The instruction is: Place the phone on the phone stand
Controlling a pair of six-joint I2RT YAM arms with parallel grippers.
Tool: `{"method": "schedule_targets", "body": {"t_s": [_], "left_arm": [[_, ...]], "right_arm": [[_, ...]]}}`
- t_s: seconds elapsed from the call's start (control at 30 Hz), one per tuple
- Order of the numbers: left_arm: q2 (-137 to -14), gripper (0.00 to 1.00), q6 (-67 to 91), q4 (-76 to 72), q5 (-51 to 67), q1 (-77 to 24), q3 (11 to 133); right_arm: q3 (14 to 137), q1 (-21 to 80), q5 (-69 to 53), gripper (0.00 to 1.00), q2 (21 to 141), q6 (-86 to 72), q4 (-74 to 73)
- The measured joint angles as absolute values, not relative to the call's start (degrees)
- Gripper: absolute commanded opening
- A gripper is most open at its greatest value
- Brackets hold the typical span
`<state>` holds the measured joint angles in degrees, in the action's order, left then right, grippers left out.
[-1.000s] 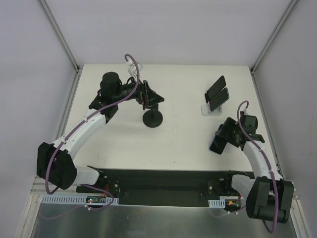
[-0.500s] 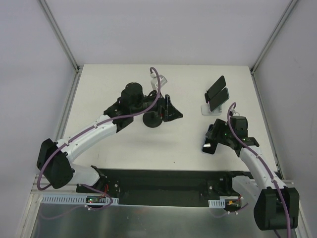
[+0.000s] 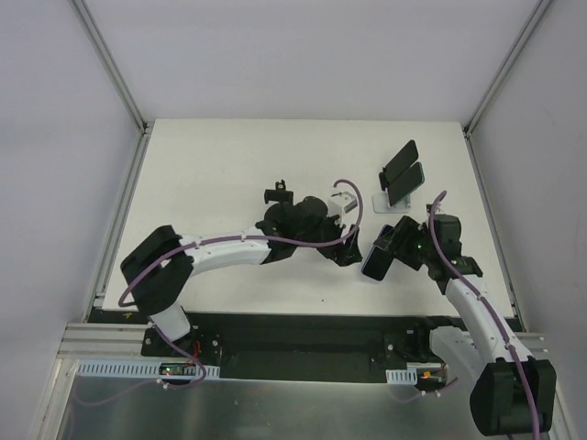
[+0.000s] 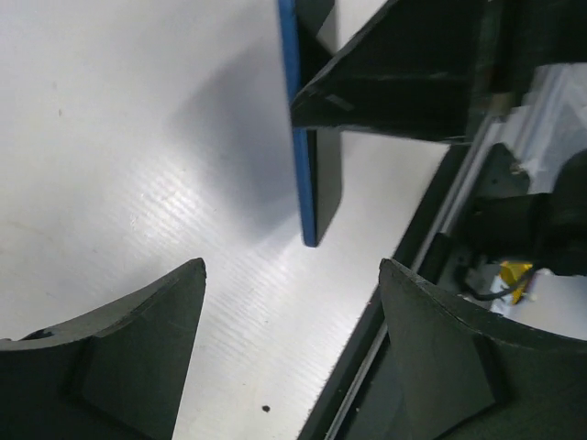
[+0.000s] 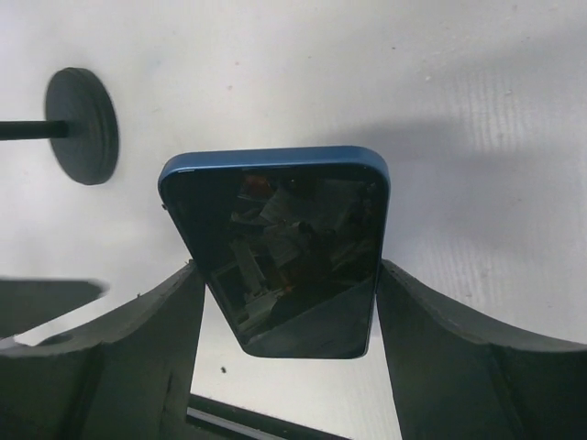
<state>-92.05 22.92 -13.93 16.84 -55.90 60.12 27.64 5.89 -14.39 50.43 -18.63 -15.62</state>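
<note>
A blue phone with a dark screen (image 5: 280, 243) is held upright between the fingers of my right gripper (image 5: 287, 270). In the top view the right gripper (image 3: 385, 249) holds the phone (image 3: 373, 264) above the table's middle right. The black phone stand (image 3: 275, 194) stands just left of centre, mostly hidden by my left arm. Its round base (image 5: 83, 126) shows in the right wrist view. My left gripper (image 3: 348, 249) is open and empty just left of the phone. In the left wrist view the phone's blue edge (image 4: 307, 137) hangs ahead of the left gripper (image 4: 293, 312).
A white stand (image 3: 389, 203) carrying dark phones (image 3: 402, 172) sits at the back right. The black strip of the table's near edge (image 4: 404, 266) runs close below the phone. Grey walls enclose the table on three sides.
My left gripper left the black stand and swung right across the table to the phone. My right gripper carried the phone left and slightly farther from the near edge.
</note>
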Motion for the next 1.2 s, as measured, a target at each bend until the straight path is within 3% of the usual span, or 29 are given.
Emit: {"method": "schedule_targets", "body": {"t_s": [0.2, 0.43, 0.53, 0.7, 0.73, 0.77, 0.83, 0.87, 0.93, 1.2], "left_arm": [[-102.0, 0.71, 23.1, -14.0, 12.8, -57.5, 61.7], [-104.5, 0.72, 23.6, -16.9, 13.7, -57.5, 63.8], [-105.7, 0.64, 24.2, -19.0, 15.1, -58.0, 64.7], [-107.0, 0.66, 25.6, -19.5, 16.0, -58.6, 65.6], [-107.0, 0.66, 26.1, -19.4, 15.9, -58.6, 65.6], [-107.0, 0.67, 26.3, -19.4, 15.8, -58.6, 65.6], [-106.4, 0.71, 26.5, -20.0, 15.1, -58.6, 64.7], [-105.3, 0.78, 26.5, -20.8, 14.5, -58.6, 63.1], [-101.3, 0.82, 26.6, -21.1, 13.8, -58.6, 58.5], [-73.6, 0.87, 26.7, -19.3, 7.8, -58.9, 42.1]], "right_arm": [[27.6, 5.9, -17.1, 0.01, 46.8, -21.8, -15.6], [27.1, 5.9, -18.7, 0.01, 44.7, -23.9, -15.4], [26.8, 6.0, -19.6, 0.01, 43.5, -24.8, -14.3], [26.3, 6.0, -20.2, 0.02, 42.0, -26.0, -14.0], [26.3, 6.0, -20.0, 0.09, 41.7, -25.9, -14.0], [26.3, 6.1, -19.8, 0.29, 41.6, -25.8, -14.0], [26.7, 6.1, -19.6, 0.54, 42.6, -24.4, -15.1], [27.3, 6.1, -19.4, 0.77, 43.7, -23.1, -16.2], [29.8, 6.4, -19.0, 0.97, 47.6, -20.6, -19.2], [44.2, 15.1, -11.7, 0.96, 66.1, -12.5, -30.5]]}}
